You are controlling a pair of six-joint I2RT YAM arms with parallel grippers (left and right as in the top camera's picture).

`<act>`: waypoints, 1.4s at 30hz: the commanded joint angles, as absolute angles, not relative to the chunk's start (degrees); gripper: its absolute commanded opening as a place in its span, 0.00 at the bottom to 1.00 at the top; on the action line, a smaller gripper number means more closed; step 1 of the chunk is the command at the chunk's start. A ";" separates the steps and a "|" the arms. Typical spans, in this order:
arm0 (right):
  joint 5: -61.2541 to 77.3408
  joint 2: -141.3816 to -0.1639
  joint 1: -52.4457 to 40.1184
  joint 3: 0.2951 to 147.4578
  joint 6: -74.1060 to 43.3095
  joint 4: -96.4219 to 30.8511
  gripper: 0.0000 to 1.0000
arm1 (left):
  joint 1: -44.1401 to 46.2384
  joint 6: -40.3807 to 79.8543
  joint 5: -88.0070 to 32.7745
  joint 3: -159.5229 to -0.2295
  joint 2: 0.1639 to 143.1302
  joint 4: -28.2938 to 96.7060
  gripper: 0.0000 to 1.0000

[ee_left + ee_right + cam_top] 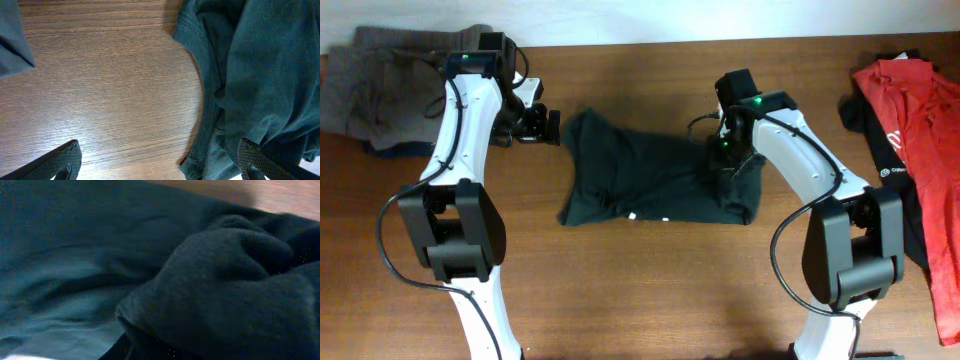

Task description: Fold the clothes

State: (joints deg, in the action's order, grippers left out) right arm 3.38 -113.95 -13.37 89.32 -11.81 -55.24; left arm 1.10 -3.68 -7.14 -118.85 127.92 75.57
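- Subject: soft-knit black T-shirt (650, 175), lying crumpled at the middle of the brown wooden desk (650, 290). It is spread roughly flat on the left and bunched into a thick fold on the right.
- Handling, as judged: the T-shirt is light and limp, with no stiffness. A corner lifted alone is expected to drag the rest and sag. The knit is grippy rather than slippery, and nothing about it is fragile. Hold is best taken on a stitched hem or sleeve edge, pinched through 1 layer only. The 2 ends should be lifted together so the cloth is kept taut.
- Left end effector (550, 127): it is seen at the T-shirt's left edge with its jaws spread wide and nothing held. In the left wrist view 1 fingertip (65, 160) hangs over bare desk and the other over dark cloth, with the ribbed hem (192, 150) between them.
- Right end effector (723, 165): it is moving above the bunched right part of the T-shirt. In the right wrist view the frame is filled by folded cloth and no fingers are shown, so whether it is parted or pinching cannot be told.
- Also noted: a grey knitted garment (370, 90) at the far left corner and a red T-shirt (910, 110) at the right edge, both close to the arms.
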 commanded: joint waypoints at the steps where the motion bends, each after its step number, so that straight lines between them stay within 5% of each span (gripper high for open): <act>1: 10.96 -113.99 -14.61 90.00 -13.63 -54.81 0.29 | 1.08 -4.16 -7.97 -119.68 127.28 75.50 0.99; 4: 13.08 -113.99 -15.46 89.91 -13.82 -54.78 0.44 | 1.08 -4.16 -7.97 -119.68 127.28 75.64 0.99; 11: 19.07 -113.27 -14.44 93.08 -13.82 -54.72 0.47 | 1.08 -4.16 -7.97 -119.68 127.28 75.66 0.99; 17: 15.84 -110.50 -7.81 107.24 -10.76 -67.02 0.47 | 1.08 -4.16 -7.97 -119.68 127.28 75.68 0.99; 24: 23.35 -111.09 5.61 107.63 -2.02 -73.49 0.07 | 1.08 -4.16 -7.97 -119.68 127.28 75.46 0.99; 25: 34.06 -111.66 7.01 101.38 8.21 -70.76 0.04 | 1.08 -4.16 -7.97 -119.68 127.28 74.98 0.99; 35: 73.54 -120.14 6.96 81.19 9.85 -38.96 0.08 | 1.13 -4.16 -7.99 -119.68 127.28 74.56 0.99; 42: 79.61 -129.93 3.57 81.21 0.71 -27.57 0.14 | 1.13 -4.16 -7.97 -119.68 127.28 75.20 0.99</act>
